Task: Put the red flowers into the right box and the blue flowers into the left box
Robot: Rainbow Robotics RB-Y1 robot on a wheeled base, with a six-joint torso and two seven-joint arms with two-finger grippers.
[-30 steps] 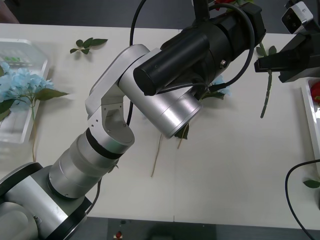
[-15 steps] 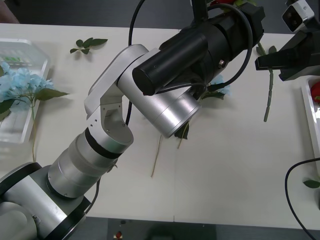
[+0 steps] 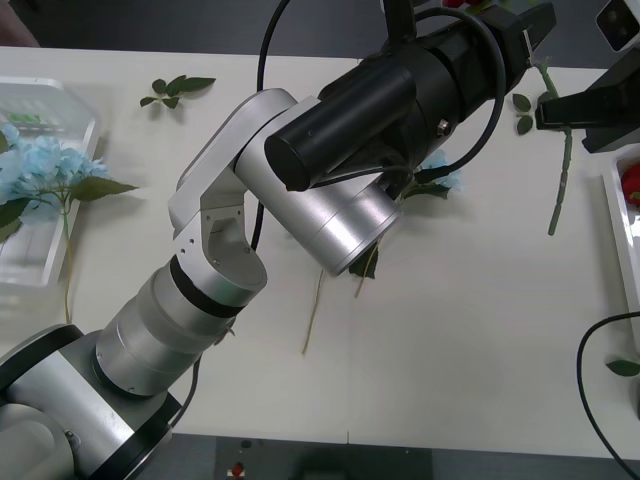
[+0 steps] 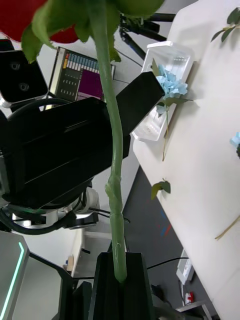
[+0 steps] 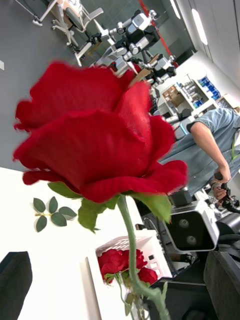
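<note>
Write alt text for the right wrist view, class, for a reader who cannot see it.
A red rose hangs close to the camera, its green stem gripped by the right gripper. Beyond it, blue flowers lie partly in a clear box on the white table, with the black left arm alongside.

I see a white table (image 3: 470,330) carrying the clear left box (image 3: 40,180) at its left edge; a leaf sprig (image 3: 176,88) lies beyond it, bare stems (image 3: 315,312) mid-table, white right box (image 3: 620,225) opposite.

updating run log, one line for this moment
right gripper: shut on red rose stem | left gripper: open by its head
</note>
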